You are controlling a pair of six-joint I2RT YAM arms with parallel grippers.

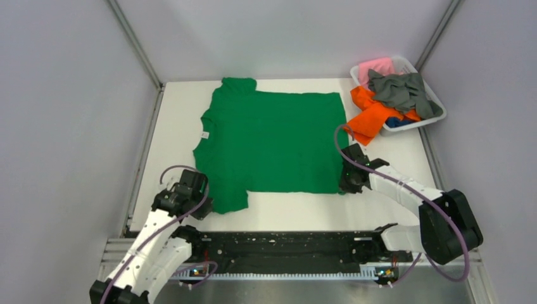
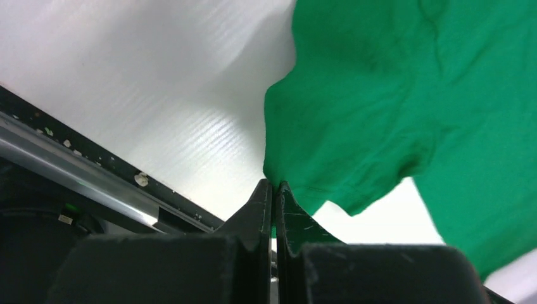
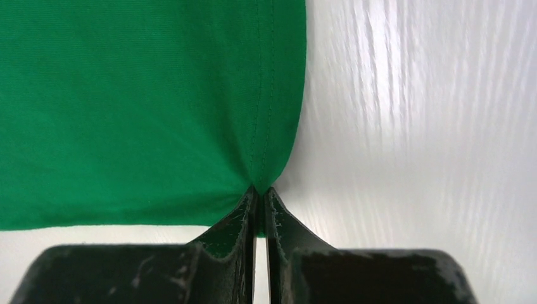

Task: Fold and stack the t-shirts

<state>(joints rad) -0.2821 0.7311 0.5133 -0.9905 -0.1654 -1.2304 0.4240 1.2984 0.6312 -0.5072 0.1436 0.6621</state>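
The black fingers of the left claw [image 2: 273, 185] fill the bottom of its wrist view. They are pressed together on the hem corner of a sleeve of the bright green short-sleeved cloth t-shirt [image 1: 272, 142]. The right claw [image 3: 259, 190] is likewise clamped on the stitched bottom-hem corner of the same shirt.

From above, the shirt lies spread flat on the white counter [image 1: 304, 212], neck toward 9 o'clock and hem toward 3 o'clock. The left claw grips at about 7 o'clock of the garment and the right claw at about 5 o'clock.

This looks like a pull to bring the flat shirt nearer before the first fold, with the near long edge held at both ends. The next move probably calls for both claws to draw that edge nearer together and then let it go. They would need to keep pace so the cloth stays taut and lies square on the counter.

At 2 o'clock a white plastic basket [image 1: 437, 104] holds the orange tee [image 1: 370, 117], dark grey tee [image 1: 402, 88] and pink tee [image 1: 373, 66], heaped together. The blue tee [image 1: 394, 121] shows only as a sliver under the others.

Whether each claw has caught one layer or both cannot be told, since the fingers hide the pinch. The left arm's base is cut off at the frame's bottom edge.
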